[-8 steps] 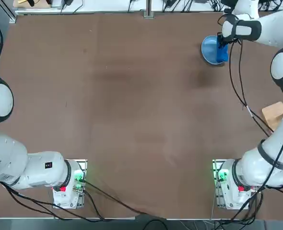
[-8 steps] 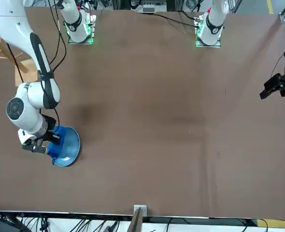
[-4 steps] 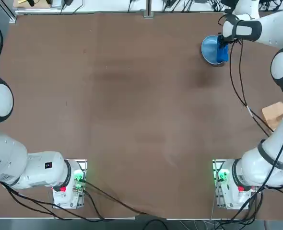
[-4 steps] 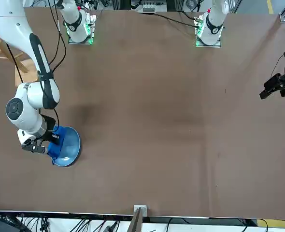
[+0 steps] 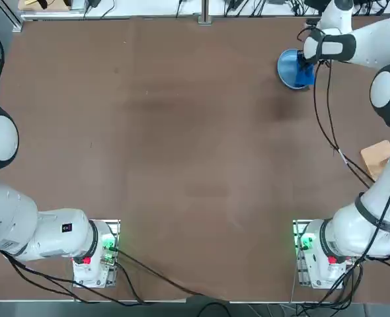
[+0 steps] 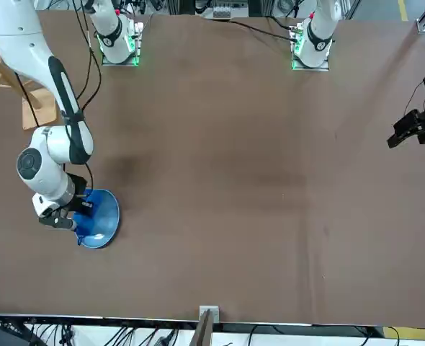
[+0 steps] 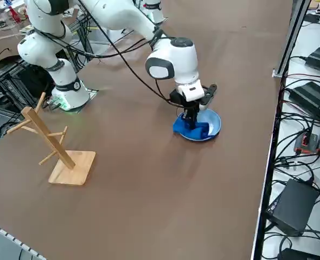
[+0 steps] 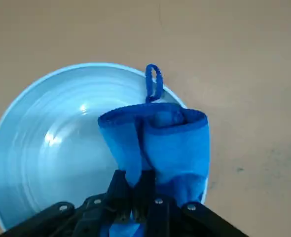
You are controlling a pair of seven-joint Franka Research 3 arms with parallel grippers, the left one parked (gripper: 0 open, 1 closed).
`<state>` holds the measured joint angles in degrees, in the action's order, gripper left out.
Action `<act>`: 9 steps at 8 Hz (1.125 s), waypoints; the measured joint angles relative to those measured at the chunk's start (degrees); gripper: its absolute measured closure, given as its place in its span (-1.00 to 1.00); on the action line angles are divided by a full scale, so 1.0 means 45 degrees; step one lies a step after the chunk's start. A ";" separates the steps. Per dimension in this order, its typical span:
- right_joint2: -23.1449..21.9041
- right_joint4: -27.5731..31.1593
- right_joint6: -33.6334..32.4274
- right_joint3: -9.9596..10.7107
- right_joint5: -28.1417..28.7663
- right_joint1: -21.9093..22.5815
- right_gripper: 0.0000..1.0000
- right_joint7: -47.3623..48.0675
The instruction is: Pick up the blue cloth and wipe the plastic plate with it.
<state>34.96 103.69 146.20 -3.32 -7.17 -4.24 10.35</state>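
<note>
— Royal-blue fabric is what stands out first: where is the blue cloth?

— It is pinched between the fingers of the right gripper, which are pressed together on a fold of it. The bundle hangs down onto the plastic plate, over the side of the dish nearest the robot's right edge of the table. A small loop of the same fabric sticks out from the bundle across the plate's rim.

— And where is the plate?

— At the far right corner of the brown table, seen from the robot. In the overhead view the plate lies just beside the wrist, with the cloth on its right part. The side view shows the gripper pointing straight down over the dish.

— Any writing or labels?

— None that can be read on the cloth, the plate or the arm. A glossy highlight shows on the plate's ridged floor.

— Anything else on the table?

— A wooden stand with pegs, well apart from the plate, nearer the right arm's base.
</note>
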 joint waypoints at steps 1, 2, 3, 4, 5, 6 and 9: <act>0.0073 -0.0001 0.0062 -0.0018 -0.0001 0.0007 0.92 -0.0001; 0.0078 -0.0003 0.0081 -0.0049 -0.0001 0.0030 0.92 -0.0001; 0.0074 -0.0012 0.0093 -0.0076 0.0001 0.0089 0.92 0.0004; 0.0071 -0.0036 0.0110 -0.0078 0.0009 0.0217 0.92 0.0077; 0.0058 -0.0067 0.0137 -0.0075 0.0019 0.0425 0.92 0.0295; 0.0031 -0.0092 0.0153 -0.0075 0.0022 0.0670 0.92 0.0628; -0.0008 -0.0245 0.0214 -0.0058 0.0034 0.1091 0.92 0.1243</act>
<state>34.93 102.59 147.16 -3.58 -7.01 0.67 15.94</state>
